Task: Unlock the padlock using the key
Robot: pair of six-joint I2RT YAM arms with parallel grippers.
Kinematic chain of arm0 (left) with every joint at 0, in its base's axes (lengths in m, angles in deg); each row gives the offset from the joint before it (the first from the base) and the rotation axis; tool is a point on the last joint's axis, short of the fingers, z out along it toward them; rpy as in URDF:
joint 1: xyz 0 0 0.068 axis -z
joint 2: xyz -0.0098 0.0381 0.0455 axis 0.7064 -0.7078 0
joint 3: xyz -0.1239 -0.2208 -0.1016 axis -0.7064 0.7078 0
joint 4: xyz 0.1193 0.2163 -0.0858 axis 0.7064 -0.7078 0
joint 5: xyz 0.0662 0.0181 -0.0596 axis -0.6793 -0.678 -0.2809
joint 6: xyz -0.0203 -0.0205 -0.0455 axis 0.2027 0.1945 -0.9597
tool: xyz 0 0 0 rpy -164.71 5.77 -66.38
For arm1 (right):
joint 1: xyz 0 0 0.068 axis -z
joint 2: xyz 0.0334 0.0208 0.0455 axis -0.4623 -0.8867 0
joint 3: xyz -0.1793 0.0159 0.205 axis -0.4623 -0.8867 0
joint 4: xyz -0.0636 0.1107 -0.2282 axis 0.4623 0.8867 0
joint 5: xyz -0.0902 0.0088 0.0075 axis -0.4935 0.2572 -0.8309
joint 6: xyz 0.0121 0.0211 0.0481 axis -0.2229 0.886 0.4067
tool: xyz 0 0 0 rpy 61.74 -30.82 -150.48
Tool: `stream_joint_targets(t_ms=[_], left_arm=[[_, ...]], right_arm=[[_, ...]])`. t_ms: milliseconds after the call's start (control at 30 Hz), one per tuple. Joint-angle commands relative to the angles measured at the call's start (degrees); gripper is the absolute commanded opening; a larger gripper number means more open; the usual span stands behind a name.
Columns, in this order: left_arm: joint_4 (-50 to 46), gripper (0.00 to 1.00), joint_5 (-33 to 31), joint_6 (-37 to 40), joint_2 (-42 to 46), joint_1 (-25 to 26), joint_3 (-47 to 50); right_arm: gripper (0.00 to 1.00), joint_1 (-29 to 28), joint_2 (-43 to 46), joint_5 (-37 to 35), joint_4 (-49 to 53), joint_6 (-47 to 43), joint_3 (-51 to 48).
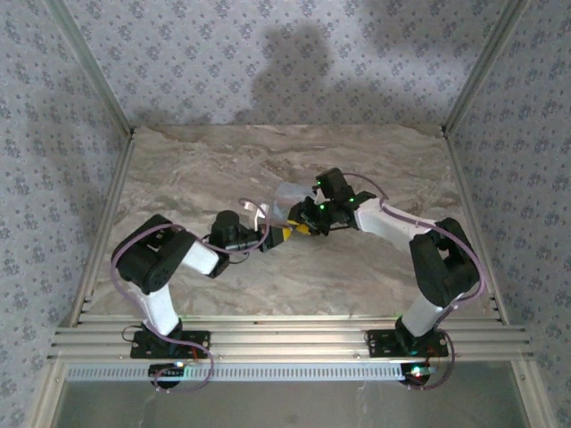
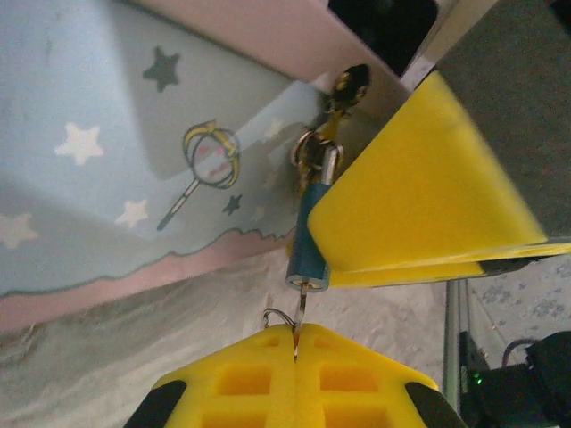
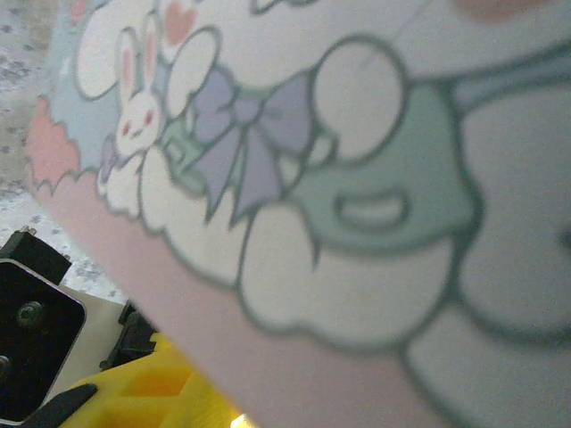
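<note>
Pinching the key (image 2: 301, 314) between the tips of my left gripper (image 2: 294, 352), I had those fingers pressed together at the bottom centre of the left wrist frame, with the thin metal blade rising out of their seam. The padlock (image 2: 308, 242) sat straight above them, near the middle of the frame, its lower end meeting the key's blade. It was a small dark blue block, nearly upright, with a silvery lower end facing my fingers and a metal shackle at its top, up by a gold clasp (image 2: 346, 87) on the pale blue, star-printed box (image 2: 134, 178). One broad yellow finger (image 2: 428, 196) of my right gripper (image 1: 310, 225) lay just right of the padlock, overlapping its side; I could not tell whether that gripper's fingers were apart or closed. A small wire ring (image 2: 277, 316) hung beside the key, over the marble table (image 2: 134, 366).
</note>
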Motion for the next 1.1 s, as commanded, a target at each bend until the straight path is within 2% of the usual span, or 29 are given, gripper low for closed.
stream_joint_targets(t_ms=[0, 133, 333, 667, 867, 1067], left_arm=[[5.8, 0.00, -2.3, 1.6, -2.8, 1.3, 0.3], [8.1, 0.00, -3.4, 1.1, -5.0, 1.7, 0.7], [7.0, 0.00, -3.8, 1.9, -4.8, 1.8, 1.1], [7.5, 0.00, -2.9, 0.7, -6.8, 4.1, 1.7], [6.7, 0.00, -3.1, 0.6, -7.2, 4.2, 1.1], [6.9, 0.00, -3.1, 0.3, -7.6, 4.2, 1.0]], right_arm=[[0.36, -1.1, -1.4, -1.6, -1.0, 1.0, -1.4], [0.38, -2.0, -0.9, -5.3, -0.1, 0.7, -2.1], [0.45, -4.8, 0.3, -14.3, 1.3, 1.2, -2.7], [0.48, -10.4, 2.5, -28.1, -3.6, 8.8, -7.9], [0.49, -11.2, 6.1, -31.8, -8.2, 12.8, -12.0], [0.50, -10.5, 6.0, -30.9, -9.6, 13.5, -12.5]])
